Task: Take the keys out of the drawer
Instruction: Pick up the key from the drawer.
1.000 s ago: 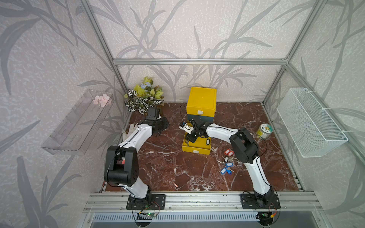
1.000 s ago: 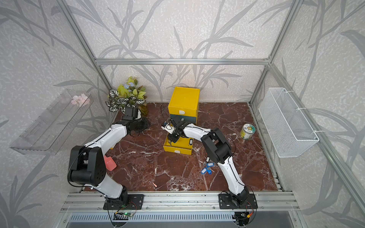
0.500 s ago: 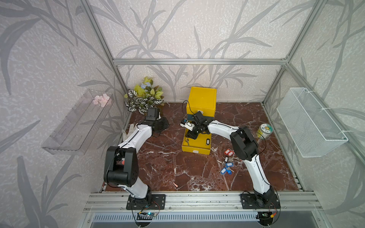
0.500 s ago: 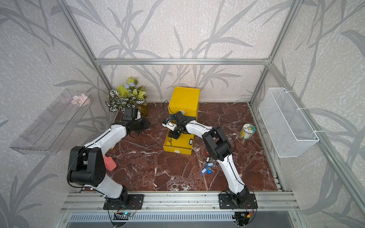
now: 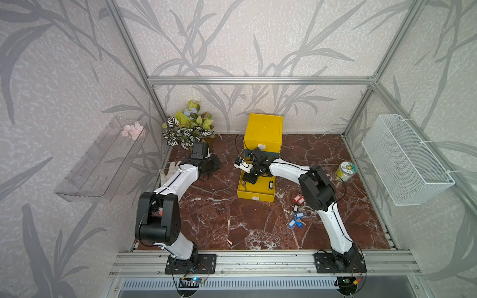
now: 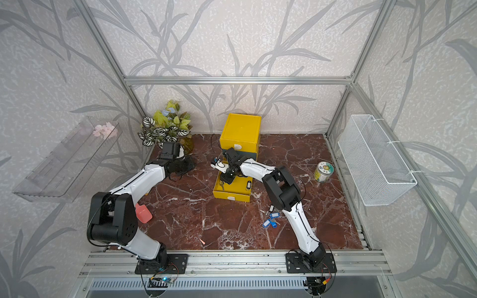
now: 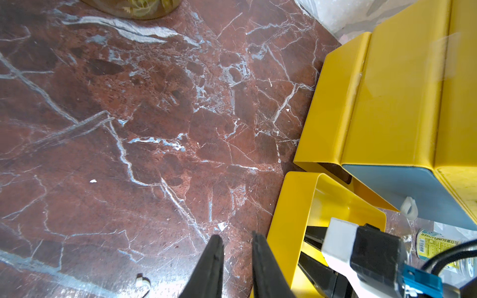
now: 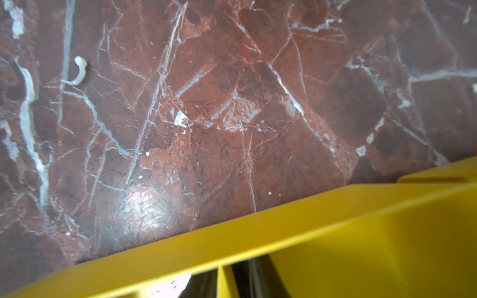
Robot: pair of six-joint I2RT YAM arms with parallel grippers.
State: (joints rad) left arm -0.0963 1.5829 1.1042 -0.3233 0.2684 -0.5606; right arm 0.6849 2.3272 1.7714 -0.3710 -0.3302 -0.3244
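Judging from their look, the keys (image 5: 270, 184) lying in the open drawer (image 5: 260, 196) are light, loose and slippery, best pinched by the stiff plastic tag (image 6: 248, 184); the right fingers (image 8: 255, 281) reach inside, gap untellable, while the left fingers (image 7: 209, 265) stand slightly apart, empty.

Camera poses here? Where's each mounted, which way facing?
Top views: high over the front rail, looking down toward the back wall; both arms whole, yellow cabinet, open drawer.
Left wrist: on the left arm, facing along the left gripper across marble to the cabinet's side; two fingers show.
Right wrist: on the right arm, over the drawer, facing across its wall to marble; right gripper fingers partly hidden.
Shared: all four show the drawer.
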